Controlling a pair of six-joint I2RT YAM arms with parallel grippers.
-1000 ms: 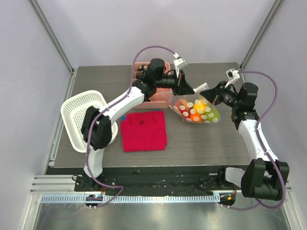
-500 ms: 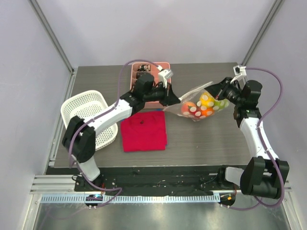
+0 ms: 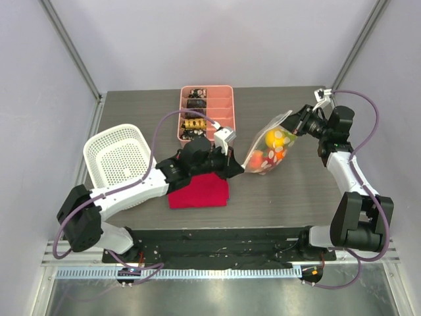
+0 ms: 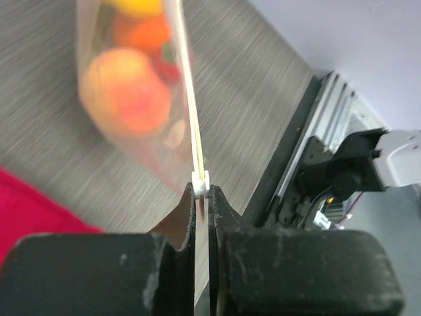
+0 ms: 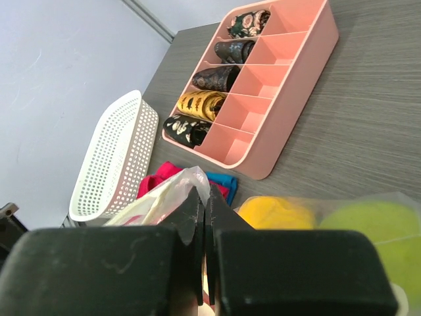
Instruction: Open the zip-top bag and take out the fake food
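The zip-top bag, clear with white dots, hangs stretched between my two grippers above the table. The fake food sits inside it. My left gripper is shut on the small white zip slider at the bag's lower near end. In the left wrist view a peach and an orange show through the plastic. My right gripper is shut on the bag's upper far corner. In the right wrist view a yellow fruit and a green one lie in the bag.
A pink divided tray with dark and gold pieces stands at the back. A white lattice basket is at the left. A red folded cloth lies under my left arm. The black rail runs along the table's near edge.
My left gripper has pulled back toward the near left with the slider, off the pink tray. The bag's left end has been lowered and the bag now hangs steeply from the right gripper, which moved little.
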